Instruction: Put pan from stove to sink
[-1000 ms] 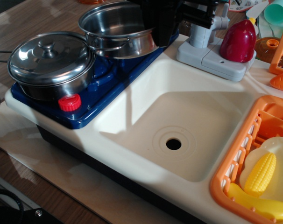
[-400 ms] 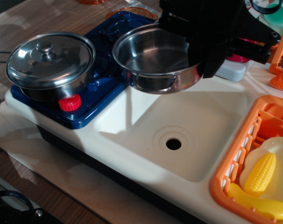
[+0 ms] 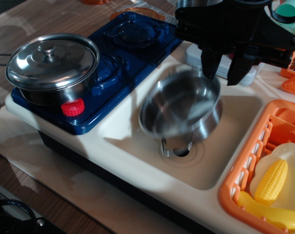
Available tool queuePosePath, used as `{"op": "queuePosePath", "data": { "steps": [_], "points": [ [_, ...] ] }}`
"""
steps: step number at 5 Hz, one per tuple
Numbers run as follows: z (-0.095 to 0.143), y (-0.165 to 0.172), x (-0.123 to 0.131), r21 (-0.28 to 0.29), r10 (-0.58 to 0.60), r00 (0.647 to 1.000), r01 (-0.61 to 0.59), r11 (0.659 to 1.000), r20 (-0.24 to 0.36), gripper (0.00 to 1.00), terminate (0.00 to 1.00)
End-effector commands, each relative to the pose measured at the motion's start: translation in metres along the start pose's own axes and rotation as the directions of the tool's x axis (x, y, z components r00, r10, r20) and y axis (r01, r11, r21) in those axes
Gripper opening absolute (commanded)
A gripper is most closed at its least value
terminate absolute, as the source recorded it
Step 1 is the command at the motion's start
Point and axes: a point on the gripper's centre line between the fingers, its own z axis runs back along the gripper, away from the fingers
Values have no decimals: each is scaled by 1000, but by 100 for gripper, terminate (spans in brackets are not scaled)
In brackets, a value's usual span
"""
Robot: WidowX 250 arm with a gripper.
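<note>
The shiny lidless pan [image 3: 179, 105] hangs tilted and motion-blurred inside the cream-white sink [image 3: 232, 139], its lower edge just over the drain hole [image 3: 181, 152]. My black gripper [image 3: 224, 68] is directly above the pan's far rim. Its fingers [image 3: 208, 63] are spread apart and hold nothing; the left fingertip is close to the rim. The navy-blue stove [image 3: 133, 41] with a red knob [image 3: 72, 107] lies to the left, and its back burner is bare.
A steel pot with a knobbed lid [image 3: 52, 63] sits on the stove's front burner. An orange dish rack [image 3: 245, 170] to the right of the sink holds a toy corn [image 3: 271, 181] and a banana [image 3: 271, 215]. The grey faucet base [image 3: 190, 56] stands behind the sink.
The pan was carried from the back burner rightward over the sink. It has now left the gripper and dropped tilted into the basin, and the fingers have opened.
</note>
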Motion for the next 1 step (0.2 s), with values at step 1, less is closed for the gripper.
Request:
{"op": "queuePosePath", "data": {
  "steps": [1],
  "points": [
    [7, -2, 3, -16, 4, 1000, -4, 1000, 26, 100, 100]
  ]
}}
